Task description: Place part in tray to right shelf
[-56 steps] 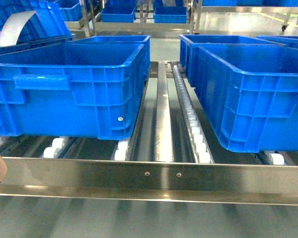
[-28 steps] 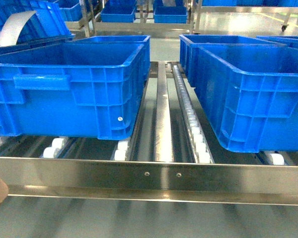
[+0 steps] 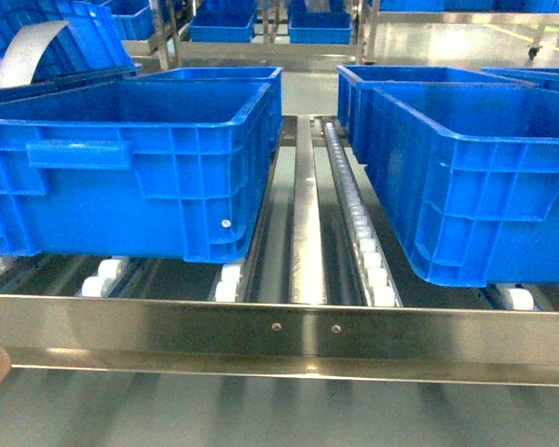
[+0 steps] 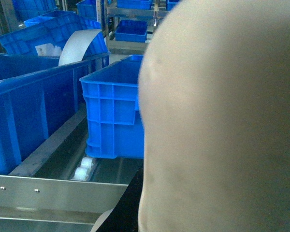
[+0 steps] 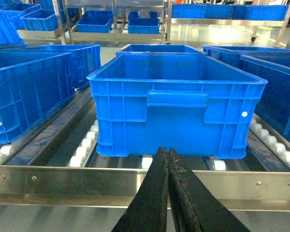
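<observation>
Close up, the tray blocks the left view; right claw pressed together before a crate

Brushed stainless steel across the right shelf, its flat front rail shiny enough to catch soft streaks of light, with small screw heads set flush in it. White plastic rollers run between the rails, smooth and slightly glossy. The blue crates are moulded plastic, ribbed on the sides, with a dull sheen along their rims. In the left wrist view the tray fills the right half of the frame, beige plastic, smooth, softly glossy. In the right wrist view the right tool shows matt black fingers, their inner faces rough and scuffed. The floor behind is pale and polished, reflecting light.
</observation>
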`<state>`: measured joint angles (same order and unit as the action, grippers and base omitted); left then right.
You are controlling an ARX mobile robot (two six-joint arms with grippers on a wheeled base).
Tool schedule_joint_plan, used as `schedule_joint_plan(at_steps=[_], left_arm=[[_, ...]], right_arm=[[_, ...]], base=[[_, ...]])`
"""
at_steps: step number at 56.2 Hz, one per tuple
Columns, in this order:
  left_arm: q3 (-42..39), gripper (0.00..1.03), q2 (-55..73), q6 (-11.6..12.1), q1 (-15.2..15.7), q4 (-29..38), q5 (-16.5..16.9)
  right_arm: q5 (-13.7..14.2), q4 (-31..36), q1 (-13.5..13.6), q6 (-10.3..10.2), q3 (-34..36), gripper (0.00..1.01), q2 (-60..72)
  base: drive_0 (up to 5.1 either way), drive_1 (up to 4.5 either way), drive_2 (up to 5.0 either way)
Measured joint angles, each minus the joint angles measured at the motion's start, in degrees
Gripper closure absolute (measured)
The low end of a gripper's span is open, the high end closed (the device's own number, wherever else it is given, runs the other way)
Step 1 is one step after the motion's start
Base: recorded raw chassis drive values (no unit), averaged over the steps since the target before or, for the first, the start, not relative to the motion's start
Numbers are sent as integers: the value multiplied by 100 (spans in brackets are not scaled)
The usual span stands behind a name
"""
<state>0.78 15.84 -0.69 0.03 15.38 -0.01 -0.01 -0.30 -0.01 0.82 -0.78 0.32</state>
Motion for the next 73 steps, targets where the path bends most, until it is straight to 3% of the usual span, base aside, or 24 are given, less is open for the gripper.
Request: schedule_joint_plan(at_steps=[23, 27, 30, 35, 66, 73], left_arm=[[0, 89, -614, 7, 0, -599, -2], [2, 89, -1246, 9, 0, -1523, 11], [2, 89, -1486, 0, 0, -1714, -4], [11, 89, -1521, 9, 0, -1469, -9], [4, 89, -1526, 7, 0, -1587, -4], [4, 89, -1526, 7, 0, -1587, -2]], right_arm=[[0, 4, 0, -2, 0, 99, 0], [0, -2, 0, -2, 0, 99, 0], [0, 2, 0, 0, 0, 99, 0], [-2, 9, 0, 0, 0, 99, 0], [0, 9, 0, 0, 0, 99, 0], [0, 9, 0, 0, 0, 79, 0]], base=[[0, 0, 0], [0, 0, 0], [0, 0, 0], [0, 0, 0], [0, 0, 0], [0, 0, 0]])
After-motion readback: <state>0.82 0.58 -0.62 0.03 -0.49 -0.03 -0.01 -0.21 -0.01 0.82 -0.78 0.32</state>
